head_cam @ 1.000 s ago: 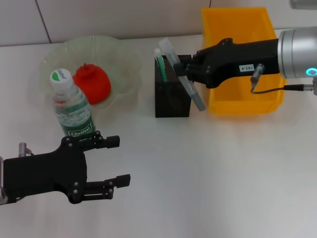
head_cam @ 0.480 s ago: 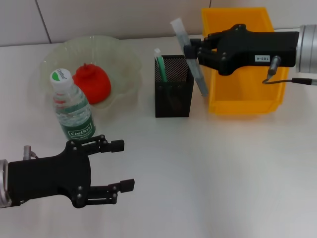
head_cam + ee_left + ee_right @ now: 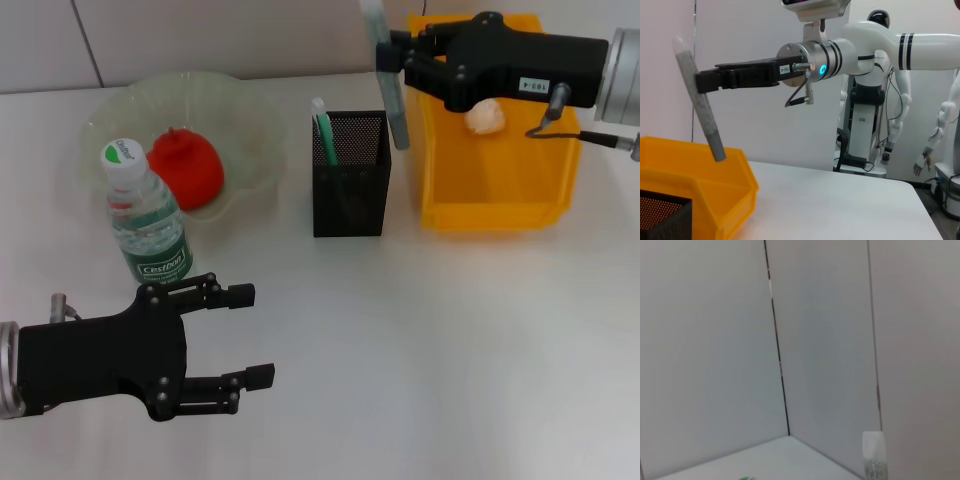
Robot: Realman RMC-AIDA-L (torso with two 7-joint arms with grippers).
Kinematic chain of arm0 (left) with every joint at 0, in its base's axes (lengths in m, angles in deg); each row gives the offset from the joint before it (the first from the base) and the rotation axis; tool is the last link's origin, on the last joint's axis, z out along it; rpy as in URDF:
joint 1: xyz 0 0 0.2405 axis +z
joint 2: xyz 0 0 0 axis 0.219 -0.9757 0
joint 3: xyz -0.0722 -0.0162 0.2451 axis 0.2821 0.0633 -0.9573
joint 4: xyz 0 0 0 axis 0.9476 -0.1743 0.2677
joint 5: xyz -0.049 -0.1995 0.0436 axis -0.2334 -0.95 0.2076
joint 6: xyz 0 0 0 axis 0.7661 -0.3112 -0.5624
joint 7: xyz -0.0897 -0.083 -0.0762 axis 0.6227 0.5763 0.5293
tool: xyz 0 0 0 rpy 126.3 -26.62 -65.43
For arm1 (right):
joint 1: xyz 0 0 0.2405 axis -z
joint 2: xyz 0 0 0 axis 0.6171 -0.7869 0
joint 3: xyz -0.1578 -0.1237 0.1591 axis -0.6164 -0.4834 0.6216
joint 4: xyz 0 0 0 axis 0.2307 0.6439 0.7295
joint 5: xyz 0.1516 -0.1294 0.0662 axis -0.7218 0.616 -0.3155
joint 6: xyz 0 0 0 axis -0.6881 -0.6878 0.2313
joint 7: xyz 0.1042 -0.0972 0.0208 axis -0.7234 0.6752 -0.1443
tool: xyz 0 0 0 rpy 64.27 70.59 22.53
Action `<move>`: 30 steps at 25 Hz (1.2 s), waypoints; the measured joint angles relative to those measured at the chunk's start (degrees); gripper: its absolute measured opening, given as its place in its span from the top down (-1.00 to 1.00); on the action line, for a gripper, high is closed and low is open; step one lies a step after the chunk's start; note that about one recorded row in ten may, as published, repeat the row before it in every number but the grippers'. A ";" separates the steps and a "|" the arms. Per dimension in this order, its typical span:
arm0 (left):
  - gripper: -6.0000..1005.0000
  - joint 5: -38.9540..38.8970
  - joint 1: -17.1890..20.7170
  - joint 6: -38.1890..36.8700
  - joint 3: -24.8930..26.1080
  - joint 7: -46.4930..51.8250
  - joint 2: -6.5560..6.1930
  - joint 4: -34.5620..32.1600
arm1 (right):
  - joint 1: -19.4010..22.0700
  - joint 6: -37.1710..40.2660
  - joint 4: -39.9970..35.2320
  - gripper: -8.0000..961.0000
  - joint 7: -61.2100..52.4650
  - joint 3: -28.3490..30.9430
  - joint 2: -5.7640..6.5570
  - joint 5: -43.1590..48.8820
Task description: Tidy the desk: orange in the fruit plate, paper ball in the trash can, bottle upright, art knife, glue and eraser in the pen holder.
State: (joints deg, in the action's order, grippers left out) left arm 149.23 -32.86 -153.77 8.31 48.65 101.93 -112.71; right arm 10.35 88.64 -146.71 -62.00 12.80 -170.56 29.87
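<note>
My left end effector (image 3: 243,336) just hangs low over the worktop (image 3: 420,340), fingers spread, holding nothing. The bottle (image 3: 143,214) stands upright next to the fruit plate (image 3: 250,130), which has the orange (image 3: 186,167) in it. My right end effector (image 3: 393,56) has lifted the gray glue stick (image 3: 384,72) since a second ago: it's clamped, nearly upright, above the pen holder (image 3: 349,187)'s right edge. So probably just the drop-in left. The paper ball (image 3: 485,117) sits in the yellow trash can (image 3: 497,190).

bottle (image 3: 146,222) label: "Cestbon", white on green
bottle cap (image 3: 121,153): small green print, too small to read
right tool (image 3: 395,57) arm sticker: digits, unreadable
</note>
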 joint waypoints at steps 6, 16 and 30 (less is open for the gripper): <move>-0.61 0.00 -0.01 0.00 0.00 -0.16 0.00 0.01 | -3.60 -0.15 6.33 0.72 5.36 3.84 0.30 -0.48; -0.61 0.00 -0.09 -0.07 -0.09 -1.01 0.00 0.81 | -10.24 -5.90 20.76 0.72 16.75 9.81 0.38 -0.67; -0.61 -0.07 -0.72 -0.06 -0.08 -2.35 0.07 3.33 | -14.95 -13.39 33.36 0.72 27.81 9.78 -0.08 -5.36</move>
State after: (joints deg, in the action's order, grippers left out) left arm 149.16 -33.59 -153.83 8.23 46.30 102.00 -109.37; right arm -4.59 75.26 -113.35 -34.19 22.58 -170.64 24.50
